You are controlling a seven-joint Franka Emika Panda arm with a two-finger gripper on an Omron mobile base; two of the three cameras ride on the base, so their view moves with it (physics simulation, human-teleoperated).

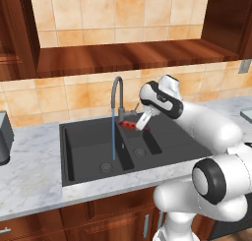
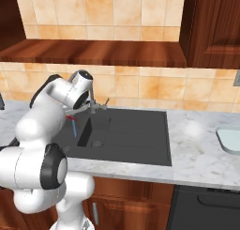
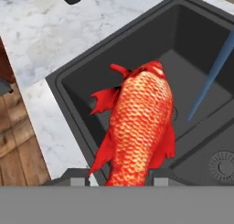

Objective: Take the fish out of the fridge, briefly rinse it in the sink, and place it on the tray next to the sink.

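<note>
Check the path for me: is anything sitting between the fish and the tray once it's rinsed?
Nothing visible blocks it. The gripper holds the fish over the sink beside the faucet's water stream. Between the sink and the tray lies only bare marble counter.

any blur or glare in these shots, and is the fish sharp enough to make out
Hand view: the fish is sharp, scales distinct, evenly lit, no glare. Left base view: fish is a small soft red patch at the gripper over the sink. Right base view: a faint bright spot on the counter.
</note>
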